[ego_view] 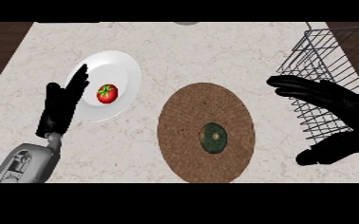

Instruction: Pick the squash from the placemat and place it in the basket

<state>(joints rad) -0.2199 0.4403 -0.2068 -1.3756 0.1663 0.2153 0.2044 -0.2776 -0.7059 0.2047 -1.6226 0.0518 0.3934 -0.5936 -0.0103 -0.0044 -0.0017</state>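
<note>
Pale marble counter (pixel 210 52); possibly dark wood beyond (pixel 14 33).

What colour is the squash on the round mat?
Dark green, with a paler centre; the squash shows in the head view.

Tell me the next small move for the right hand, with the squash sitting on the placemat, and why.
Probably swing the right hand left and down over the squash. The squash lies untouched on the brown placemat, and that hand hangs open in front of the wire basket, holding nothing. The left hand rests by the plate.

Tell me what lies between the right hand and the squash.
Head view: only bare placemat and counter separate the right hand from the squash.
</note>
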